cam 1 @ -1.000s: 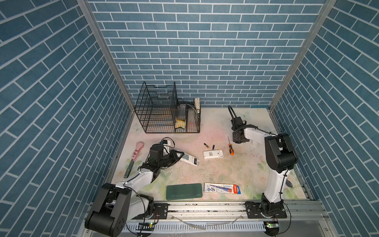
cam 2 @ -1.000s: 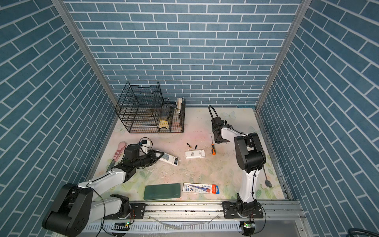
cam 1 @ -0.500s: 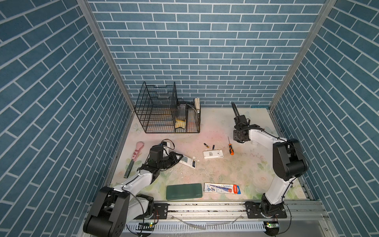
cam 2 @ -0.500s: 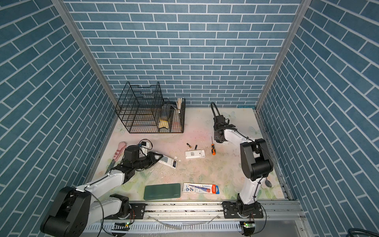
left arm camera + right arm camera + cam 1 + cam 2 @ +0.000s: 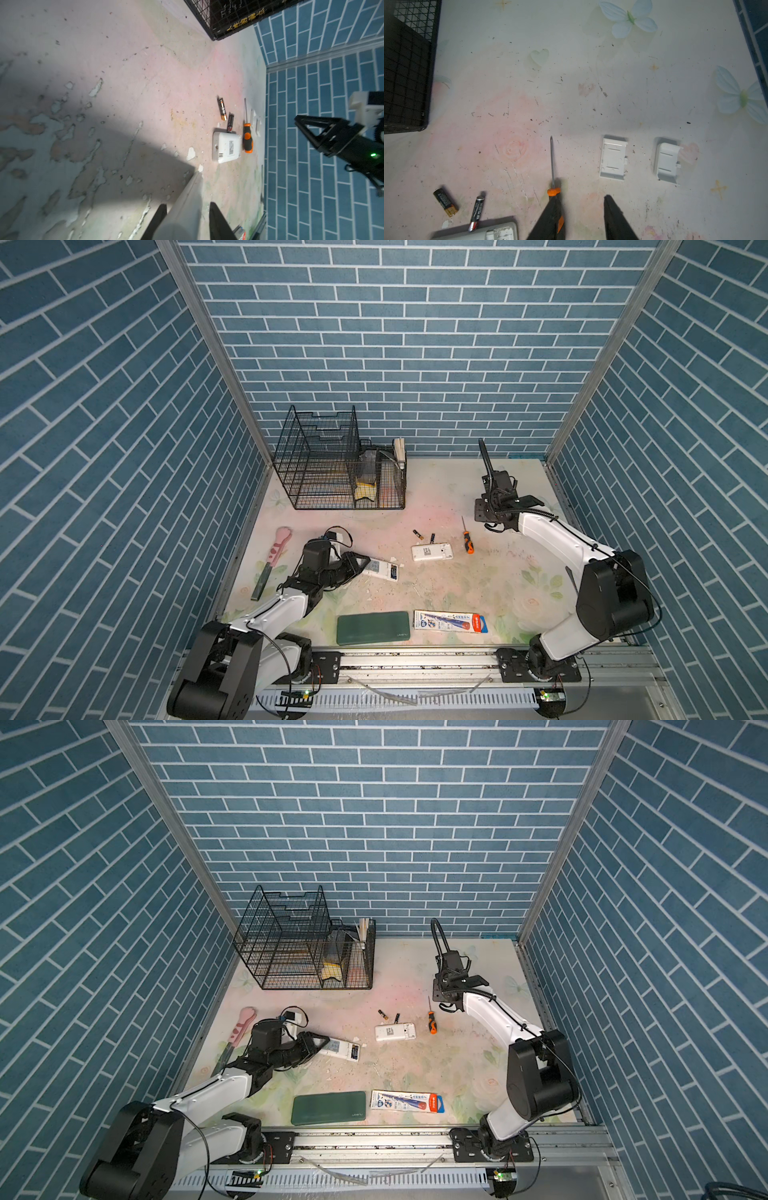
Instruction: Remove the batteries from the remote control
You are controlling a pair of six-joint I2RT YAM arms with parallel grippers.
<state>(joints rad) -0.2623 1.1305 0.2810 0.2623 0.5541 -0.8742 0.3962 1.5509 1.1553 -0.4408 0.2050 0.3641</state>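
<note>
Two batteries, black with gold ends, lie loose on the table, seen closer in the right wrist view. One touches the short white remote control. A long white remote control lies on the table with its near end between my left gripper's fingers. These jaws are slightly open, with a gap on one side. My right gripper hovers open and empty above the orange-handled screwdriver. Two white battery covers lie beyond it.
A black wire basket stands at the back left. A green case and a printed packet lie near the front edge. A pink-handled knife lies by the left wall.
My left jaws have loosened around the long remote's end. The right jaws have opened wider, and the right arm's elbow has swung out to the right.
</note>
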